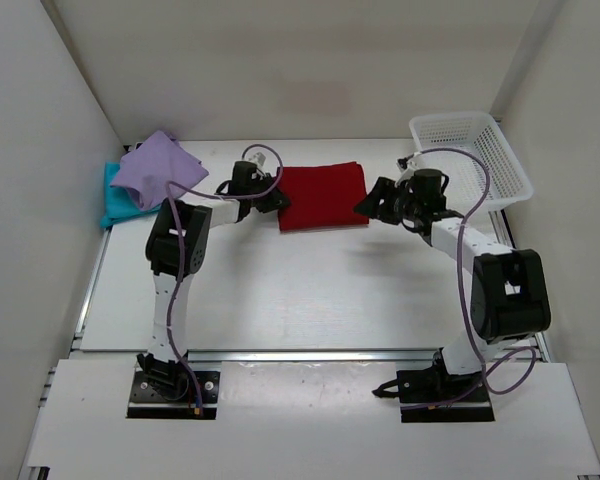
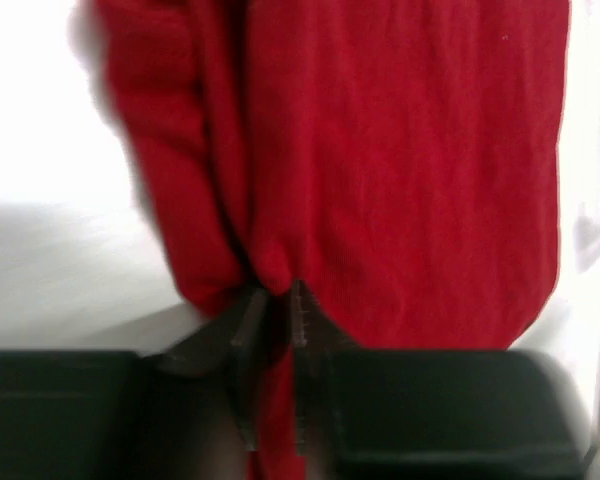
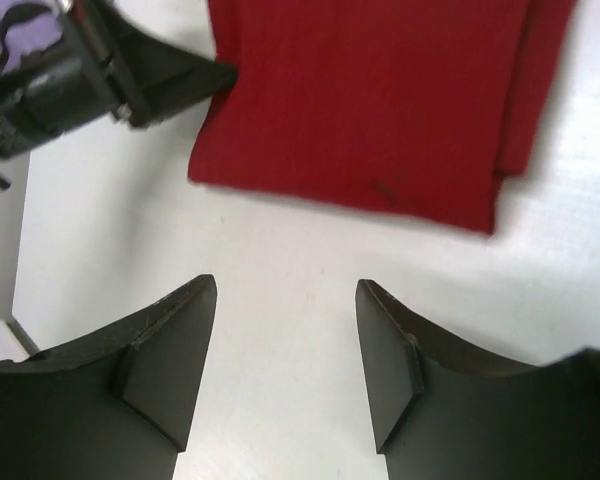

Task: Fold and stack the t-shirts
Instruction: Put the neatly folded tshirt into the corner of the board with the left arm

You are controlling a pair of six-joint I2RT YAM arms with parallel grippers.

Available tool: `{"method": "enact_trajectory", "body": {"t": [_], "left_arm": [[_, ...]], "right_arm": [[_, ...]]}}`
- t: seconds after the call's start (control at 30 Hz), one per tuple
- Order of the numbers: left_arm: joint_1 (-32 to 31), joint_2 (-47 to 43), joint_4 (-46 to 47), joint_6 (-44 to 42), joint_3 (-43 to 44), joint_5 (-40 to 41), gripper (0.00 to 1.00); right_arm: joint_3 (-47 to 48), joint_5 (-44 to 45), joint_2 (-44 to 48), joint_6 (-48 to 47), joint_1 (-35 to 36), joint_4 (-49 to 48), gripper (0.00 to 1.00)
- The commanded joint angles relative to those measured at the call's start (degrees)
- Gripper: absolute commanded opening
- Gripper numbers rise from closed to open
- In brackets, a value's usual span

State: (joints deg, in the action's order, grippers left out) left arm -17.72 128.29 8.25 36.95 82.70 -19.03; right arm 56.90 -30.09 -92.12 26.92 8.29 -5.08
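**Three shirts, one pinched at its left edge**

We take the red shirt [image 1: 323, 196] as our marker: it lies folded into a flat rectangle on the table [image 1: 280, 290]. The left gripper [image 1: 276, 200] sits at the shirt's left edge. In the left wrist view we see its fingers [image 2: 248, 318] drawn nearly together, with a bunched fold of the red cloth caught between them. The right gripper [image 1: 365, 205] is just off the shirt's right edge. In its own camera we see the jaws spread wide over bare table with nothing between them, and the shirt's hem lies a little beyond the fingertips.

Well to the left of the red shirt, the purple shirt [image 1: 155, 170] lies loosely folded on top of the teal shirt [image 1: 113, 200], which shows only along its left and near sides. To the right of the red shirt, past the right gripper, we see a white mesh basket [image 1: 470, 155].
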Motion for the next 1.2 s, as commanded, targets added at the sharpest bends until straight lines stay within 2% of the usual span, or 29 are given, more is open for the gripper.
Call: {"method": "enact_trajectory", "body": {"t": [0.0, 0.03, 0.1, 0.13, 0.3, 0.33, 0.4, 0.47, 0.57, 0.63, 0.7, 0.83, 0.87, 0.93, 0.97, 1.0, 1.03, 1.07, 1.17], "left_arm": [[-2.8, 2.0, 2.2, 3.4, 5.3, -1.2, 0.17], [-3.5, 3.1, 2.2, 4.1, 7.9, -0.9, 0.10], [-4.3, 4.7, 1.2, 5.0, 12.4, -1.5, 0.06], [-4.4, 5.1, -0.8, 5.0, 16.0, -2.0, 0.01], [-2.9, 8.2, -10.2, 4.5, 36.7, -4.9, 0.00], [-2.1, 8.6, -12.4, 3.9, 38.7, -5.1, 0.00], [0.4, 9.1, -16.2, 4.0, 47.6, -5.3, 0.00], [5.0, 7.9, -18.4, 4.2, 50.3, -5.9, 0.00], [10.7, 2.0, -17.5, 3.1, 45.8, -5.3, 0.00], [14.7, -5.4, -16.0, 0.2, 37.1, -2.6, 0.00], [21.4, -10.7, -12.1, 0.0, 28.7, -0.5, 0.00], [29.6, -19.5, -9.1, 0.7, 11.7, 6.3, 0.01], [31.9, -21.1, -5.9, 1.2, 7.1, 8.7, 0.05], [36.8, -23.0, -2.4, 5.2, 0.1, 10.3, 0.31], [37.7, -23.7, -1.3, 7.1, -4.5, 9.5, 0.41], [39.1, -24.2, 0.9, 8.3, -8.1, 9.3, 0.45], [39.9, -24.5, 2.6, 9.3, -9.0, 8.9, 0.75], [39.9, -24.8, 3.7, 8.8, -10.9, 8.7, 0.96], [38.5, -26.7, 3.0, 6.2, -11.8, 11.3, 0.99]], "right_arm": [[-3.2, -1.4, 6.4, 0.9, 0.8, -5.9, 0.56], [-4.9, -1.0, 7.9, 1.0, 0.8, -5.5, 0.56], [-9.2, -0.5, 10.5, 1.6, 0.8, -6.5, 0.56], [-10.3, -1.2, 12.4, 2.1, 0.7, -7.6, 0.56], [-18.7, -2.2, 18.5, 3.6, -1.5, -9.4, 0.54], [-19.4, -2.3, 19.2, 3.5, -1.8, -8.8, 0.55], [-20.3, -2.5, 20.9, 2.9, -2.4, -8.4, 0.55], [-21.0, -3.6, 21.5, 2.5, -3.8, -7.5, 0.55], [-21.7, -4.4, 22.2, 2.4, -4.0, -7.0, 0.56], [-21.7, -4.9, 22.3, 2.2, -3.6, -6.7, 0.55], [-21.6, -5.2, 22.2, 1.8, -2.2, -6.9, 0.55], [-22.3, -6.9, 21.2, 2.3, -0.7, -8.0, 0.55], [-22.5, -7.5, 20.9, 2.5, 0.0, -8.6, 0.55], [-23.1, -7.4, 21.3, 2.3, 1.5, -8.8, 0.55], [-22.9, -6.9, 21.3, 2.0, 2.6, -8.7, 0.55], [-23.1, -7.3, 21.3, 1.9, 2.8, -8.8, 0.55], [-23.0, -7.7, 21.0, 1.9, 3.4, -8.8, 0.55], [-23.3, -7.4, 21.4, 2.0, 3.5, -9.0, 0.55], [-24.0, -7.3, 22.0, 2.2, 5.0, -9.4, 0.55]]}}
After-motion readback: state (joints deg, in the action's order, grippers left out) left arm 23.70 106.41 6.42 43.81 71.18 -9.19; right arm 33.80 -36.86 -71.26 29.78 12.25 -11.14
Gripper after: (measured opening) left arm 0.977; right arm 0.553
